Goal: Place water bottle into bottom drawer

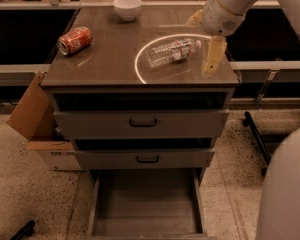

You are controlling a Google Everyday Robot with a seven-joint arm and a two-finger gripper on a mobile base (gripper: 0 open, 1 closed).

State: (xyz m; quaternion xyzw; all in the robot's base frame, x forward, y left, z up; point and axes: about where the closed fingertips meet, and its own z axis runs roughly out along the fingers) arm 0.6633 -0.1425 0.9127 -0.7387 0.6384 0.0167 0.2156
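The water bottle (172, 51) lies on its side on the cabinet top (105, 59), inside a bright ring of light, cap pointing right. My gripper (204, 44) hangs over the top's right edge, just right of the bottle's cap, fingers spread open and empty. One cream finger (213, 55) points down beside the cap without touching it. The bottom drawer (145, 209) is pulled out below, with a bare grey floor. The two upper drawers with black handles are slightly open.
An orange-red soda can (74, 40) lies at the top's left. A white bowl (127, 7) stands at the back. A cardboard box (32, 119) leans against the cabinet's left side. My body (285, 189) fills the lower right; a black chair leg (255, 134) is right of the cabinet.
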